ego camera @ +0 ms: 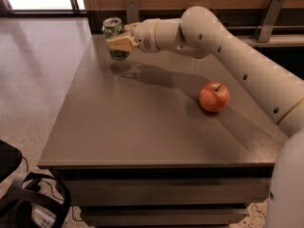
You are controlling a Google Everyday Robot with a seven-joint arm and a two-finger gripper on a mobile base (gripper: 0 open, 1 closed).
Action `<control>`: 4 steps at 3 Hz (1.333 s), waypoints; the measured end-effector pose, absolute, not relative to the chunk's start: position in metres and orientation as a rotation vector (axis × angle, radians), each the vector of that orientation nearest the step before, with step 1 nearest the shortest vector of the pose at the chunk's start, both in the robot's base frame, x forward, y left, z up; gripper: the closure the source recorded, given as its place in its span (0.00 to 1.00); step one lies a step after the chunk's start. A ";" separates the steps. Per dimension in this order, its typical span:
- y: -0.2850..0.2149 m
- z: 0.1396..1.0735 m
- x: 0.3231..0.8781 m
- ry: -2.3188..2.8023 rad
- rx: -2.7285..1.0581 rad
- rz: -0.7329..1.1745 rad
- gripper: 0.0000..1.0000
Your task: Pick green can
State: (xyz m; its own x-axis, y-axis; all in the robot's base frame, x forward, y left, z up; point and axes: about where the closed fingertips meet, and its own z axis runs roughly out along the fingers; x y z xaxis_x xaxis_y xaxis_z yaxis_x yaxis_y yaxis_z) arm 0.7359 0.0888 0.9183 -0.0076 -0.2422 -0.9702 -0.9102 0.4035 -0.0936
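The green can [113, 33] is short and light green with a silver top. It hangs upright above the far left corner of the grey table [142, 127], with its shadow on the tabletop beneath it. My gripper [119, 42] reaches in from the right and is shut on the can. One tan finger [122, 42] lies across the can's front. The white arm [223, 42] stretches from the right edge to the can.
A red apple [214, 97] lies on the table's right half, under the arm. A wooden wall with metal brackets [267, 18] runs behind the table. Black gear with straps [28, 203] lies on the floor at bottom left.
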 end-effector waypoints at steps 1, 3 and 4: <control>0.083 0.940 0.727 1.477 -1.131 0.722 1.00; 0.071 0.958 0.716 1.411 -1.139 0.680 1.00; 0.068 0.969 0.712 1.380 -1.144 0.654 1.00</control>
